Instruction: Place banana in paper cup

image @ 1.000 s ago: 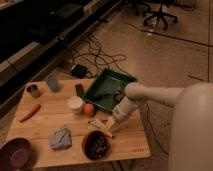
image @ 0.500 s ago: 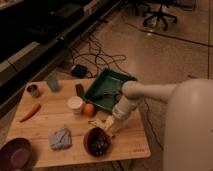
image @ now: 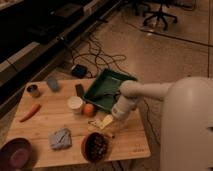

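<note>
The pale-yellow banana (image: 101, 123) lies on the wooden table (image: 130, 142), just right of the middle, between the round orange fruit (image: 89, 109) and the brown bowl (image: 96, 147). My gripper (image: 112, 118) is low over the banana's right end. The arm reaches in from the right. The white paper cup (image: 75, 104) stands upright left of the orange fruit, a short way up and left of the banana.
A green tray (image: 102, 82) sits at the table's back right, behind my arm. An orange carrot (image: 30, 112), a metal can (image: 33, 90), a blue object (image: 53, 84), a grey cloth (image: 60, 138) and a purple bowl (image: 15, 155) lie to the left. Cables run over the floor behind.
My gripper has barely moved and is above the banana's right end. The banana and the cup have stayed in place.
</note>
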You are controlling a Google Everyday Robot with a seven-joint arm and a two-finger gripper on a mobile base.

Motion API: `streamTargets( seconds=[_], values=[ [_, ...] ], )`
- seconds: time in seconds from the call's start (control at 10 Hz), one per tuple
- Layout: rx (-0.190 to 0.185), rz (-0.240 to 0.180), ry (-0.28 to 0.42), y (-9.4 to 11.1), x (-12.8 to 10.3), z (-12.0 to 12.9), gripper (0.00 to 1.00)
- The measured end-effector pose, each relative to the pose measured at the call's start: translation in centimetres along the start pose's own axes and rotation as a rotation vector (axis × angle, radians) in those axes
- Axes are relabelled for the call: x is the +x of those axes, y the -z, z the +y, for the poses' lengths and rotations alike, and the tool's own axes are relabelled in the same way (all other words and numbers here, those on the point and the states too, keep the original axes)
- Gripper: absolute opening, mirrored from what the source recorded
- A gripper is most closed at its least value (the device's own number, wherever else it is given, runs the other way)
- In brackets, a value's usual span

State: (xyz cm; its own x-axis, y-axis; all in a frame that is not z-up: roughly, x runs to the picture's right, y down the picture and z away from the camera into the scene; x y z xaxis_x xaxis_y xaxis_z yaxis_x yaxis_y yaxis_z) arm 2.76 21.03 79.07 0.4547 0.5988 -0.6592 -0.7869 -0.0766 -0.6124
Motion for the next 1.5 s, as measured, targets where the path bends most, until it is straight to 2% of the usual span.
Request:
streamTargets(
  seconds=[0.2,0.6,1.0,1.2,1.5],
  values=[
    [0.013,-0.013,-0.022,0.6,-0.3,-0.1,0.8],
    [0.041,-0.008,-0.086,0.9,-1.7,0.5,0.8],
    [0.112,0.004,-0.211,0.6,-3.0,0.8,0.8],
    [0.145,0.011,-0.238,0.2,-3.5,1.4,0.8],
    [0.161,0.016,-0.258,-0.3,-3.8,1.6,0.8]
  ],
)
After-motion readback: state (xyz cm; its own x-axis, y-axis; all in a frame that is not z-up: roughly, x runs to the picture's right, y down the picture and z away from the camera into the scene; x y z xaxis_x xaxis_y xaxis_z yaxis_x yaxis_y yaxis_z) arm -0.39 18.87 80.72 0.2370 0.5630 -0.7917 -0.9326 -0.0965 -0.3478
